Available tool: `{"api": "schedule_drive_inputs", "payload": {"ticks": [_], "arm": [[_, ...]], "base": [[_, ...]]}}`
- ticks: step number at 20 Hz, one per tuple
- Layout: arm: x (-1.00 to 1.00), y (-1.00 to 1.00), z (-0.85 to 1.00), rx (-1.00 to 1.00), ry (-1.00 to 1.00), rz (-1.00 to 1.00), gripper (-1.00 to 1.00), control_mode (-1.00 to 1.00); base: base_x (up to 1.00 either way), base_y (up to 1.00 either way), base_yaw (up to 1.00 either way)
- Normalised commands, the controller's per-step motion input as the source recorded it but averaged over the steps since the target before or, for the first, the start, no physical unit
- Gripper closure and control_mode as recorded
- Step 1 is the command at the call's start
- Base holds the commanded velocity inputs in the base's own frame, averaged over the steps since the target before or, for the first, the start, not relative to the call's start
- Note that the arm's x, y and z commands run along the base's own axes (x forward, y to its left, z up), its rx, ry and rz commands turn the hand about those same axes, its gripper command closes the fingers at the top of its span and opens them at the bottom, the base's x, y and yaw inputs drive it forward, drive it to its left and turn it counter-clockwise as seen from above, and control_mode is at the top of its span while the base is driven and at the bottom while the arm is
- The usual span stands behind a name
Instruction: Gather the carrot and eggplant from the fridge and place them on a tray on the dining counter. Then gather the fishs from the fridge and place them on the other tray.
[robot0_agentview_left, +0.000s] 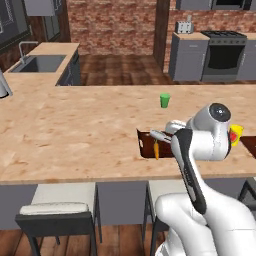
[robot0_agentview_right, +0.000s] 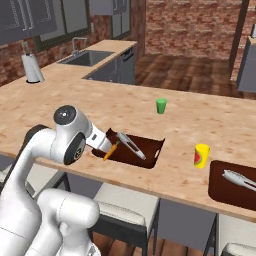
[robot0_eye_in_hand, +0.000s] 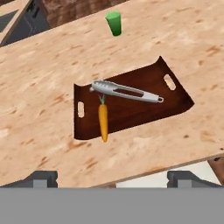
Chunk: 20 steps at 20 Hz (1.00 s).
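Hand view, left to right: the carrot (robot0_eye_in_hand: 103, 122) sits at the 7 o'clock end of the tray (robot0_eye_in_hand: 144, 109), leafy end toward 12 and tip poking over the near rim at 6. Touching its top is a slim silvery pair of tongs (robot0_eye_in_hand: 127, 92), lying across the tray from 10 to 3. A green cup (robot0_eye_in_hand: 114, 22) stands well off at 12 on the dining counter (robot0_eye_in_hand: 43, 65). The gripper (robot0_eye_in_hand: 113, 178) hangs above the counter's near edge with fingers spread wide and nothing between them. Over in the right base view, a yellow cup (robot0_agentview_right: 201, 156) and then the other tray (robot0_agentview_right: 222, 192) at 4 o'clock, with a second pair of tongs in it. My take: that first pair of tongs looks like it's in the wrong tray. If it's moved, I'd grab it mid-body, crosswise, and lift straight up so the carrot doesn't get nudged off the rim.
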Motion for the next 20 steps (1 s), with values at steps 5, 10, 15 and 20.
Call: {"api": "schedule_drive_inputs", "payload": {"ticks": [5, 10, 15, 20], "arm": [[-1.00, 0.00, 0.57, 0.00, 0.00, 0.00, -1.00, -1.00], [-0.90, 0.00, 0.33, -0.05, -0.08, -0.01, -1.00, -1.00], [-0.11, 0.01, 0.00, -0.01, -0.07, 0.00, -1.00, -1.00], [0.00, 0.00, 0.00, 0.00, 0.00, 0.00, -1.00, 1.00]], "base": [[0.00, 0.00, 0.00], [0.00, 0.00, 0.00], [0.00, 0.00, 0.00], [-0.07, -0.05, 0.00]]}}
